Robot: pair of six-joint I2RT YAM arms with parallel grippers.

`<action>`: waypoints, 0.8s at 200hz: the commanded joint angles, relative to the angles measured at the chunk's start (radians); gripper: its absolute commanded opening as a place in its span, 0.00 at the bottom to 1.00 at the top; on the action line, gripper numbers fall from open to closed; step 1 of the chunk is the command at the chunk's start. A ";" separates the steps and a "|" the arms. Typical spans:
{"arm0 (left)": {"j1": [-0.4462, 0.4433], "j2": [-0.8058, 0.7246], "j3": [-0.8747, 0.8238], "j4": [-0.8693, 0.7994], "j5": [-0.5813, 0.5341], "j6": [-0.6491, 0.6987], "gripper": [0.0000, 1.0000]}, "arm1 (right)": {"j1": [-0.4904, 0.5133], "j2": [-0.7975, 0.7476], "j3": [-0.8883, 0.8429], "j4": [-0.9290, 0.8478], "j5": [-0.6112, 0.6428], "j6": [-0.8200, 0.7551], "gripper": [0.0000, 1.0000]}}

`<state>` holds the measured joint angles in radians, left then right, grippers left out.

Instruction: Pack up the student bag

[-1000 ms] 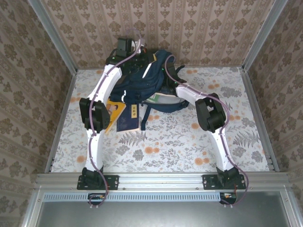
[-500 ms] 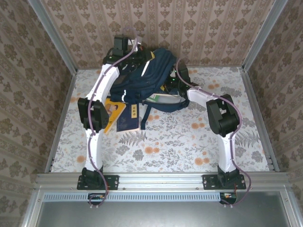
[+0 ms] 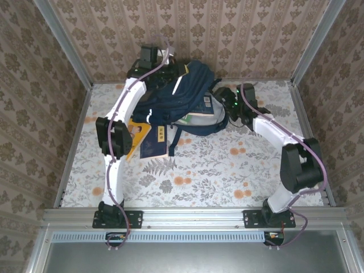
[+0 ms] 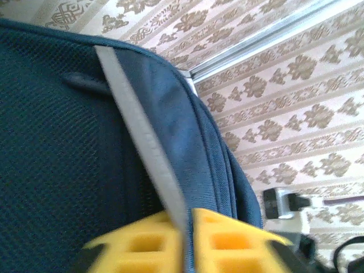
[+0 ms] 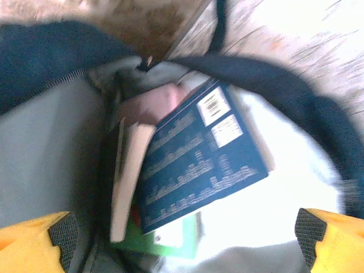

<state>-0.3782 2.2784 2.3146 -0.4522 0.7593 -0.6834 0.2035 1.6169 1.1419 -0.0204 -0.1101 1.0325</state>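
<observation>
Right claw (image 5: 186,229) hung wide open at the mouth of the student bag (image 3: 173,94), which lay at the table's (image 3: 216,170) far side, close to the back wall. On the bag's top, the left claw (image 4: 186,219) straddled a grey stripe (image 4: 142,142); whether it gripped could not be told. A navy book (image 5: 199,165) and blurred pale pages (image 5: 128,176) crowded the opening. A yellow book (image 3: 138,133) lay partly under the left arm, and a navy booklet lay to its right. The table's near half gave room.
</observation>
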 commanded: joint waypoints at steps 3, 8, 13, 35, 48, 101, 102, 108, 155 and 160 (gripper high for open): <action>-0.051 0.016 0.061 -0.049 -0.013 0.092 0.40 | -0.015 -0.076 -0.078 -0.121 0.184 -0.096 1.00; -0.054 0.016 0.060 -0.069 -0.016 0.104 0.42 | -0.009 -0.086 -0.073 -0.144 0.198 -0.118 0.99; -0.058 0.012 0.057 -0.085 -0.018 0.117 0.44 | -0.006 -0.090 -0.065 -0.167 0.213 -0.133 0.99; -0.054 -0.066 -0.034 -0.082 -0.056 0.142 0.49 | -0.005 -0.079 -0.050 -0.200 0.176 -0.178 0.98; -0.039 -0.144 -0.122 -0.060 -0.099 0.149 0.51 | 0.003 -0.069 -0.049 -0.195 0.141 -0.199 0.98; 0.102 -0.530 -0.574 -0.062 -0.477 0.231 0.56 | 0.137 -0.068 -0.034 -0.150 0.117 -0.344 0.94; 0.108 -0.533 -0.583 -0.060 -0.480 0.230 0.56 | 0.141 -0.069 -0.034 -0.150 0.119 -0.348 0.94; 0.141 -0.566 -0.639 -0.048 -0.491 0.225 0.57 | 0.163 -0.070 -0.029 -0.151 0.129 -0.364 0.94; 0.430 -0.622 -0.972 0.027 -0.480 0.135 0.58 | 0.333 -0.036 0.003 -0.142 0.074 -0.432 0.92; 0.445 -0.613 -0.988 0.031 -0.481 0.138 0.58 | 0.353 -0.028 0.008 -0.142 0.060 -0.443 0.92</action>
<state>-0.0029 1.6157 1.4471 -0.4335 0.3141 -0.5194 0.4908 1.5600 1.1015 -0.1677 -0.0010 0.6678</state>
